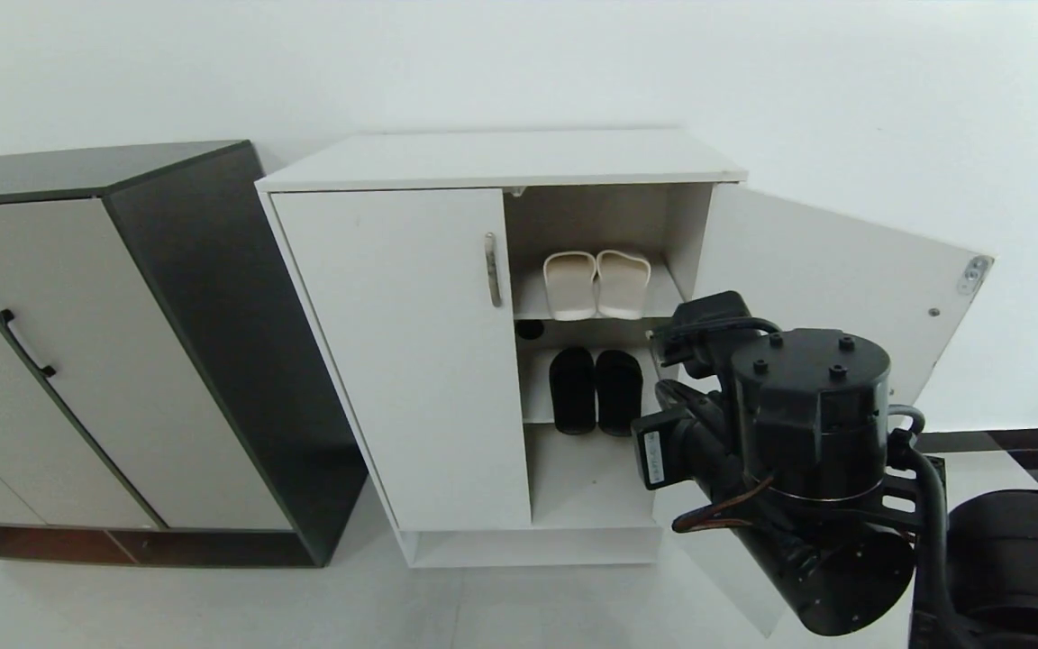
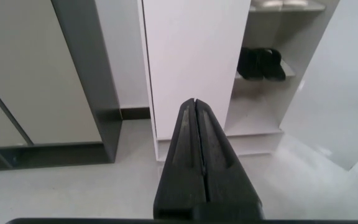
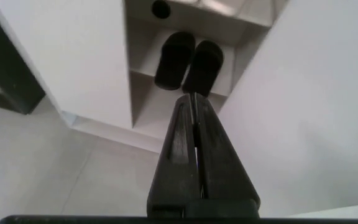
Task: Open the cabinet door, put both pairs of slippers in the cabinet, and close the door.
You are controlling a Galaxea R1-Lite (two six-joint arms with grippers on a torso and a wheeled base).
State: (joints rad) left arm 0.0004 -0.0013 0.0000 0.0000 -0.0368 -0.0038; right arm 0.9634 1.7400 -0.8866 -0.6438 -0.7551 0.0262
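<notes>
Slippers of cream-white foam (image 1: 596, 284) lie paired on the upper shelf of the white two-door cabinet (image 1: 501, 160). The black foam slippers (image 1: 596, 390) lie paired on the shelf below, so both pairs are stowed. The cabinet's right-hand door (image 1: 830, 288) stands wide open. The left-hand door (image 1: 393, 361), with its slim metal handle (image 1: 491, 269), is closed. The right tool (image 3: 194, 96) hangs before the open compartment, fingers pressed together and holding nothing. The left tool (image 2: 195, 101), likewise closed and empty, hangs farther back. The remaining step, by judgement, is closing the door. This is best done by pressing its outer face near the free edge and following the arc until it sits flush with its neighbour. A dark grey cabinet (image 1: 195, 270) stands to the left.
</notes>
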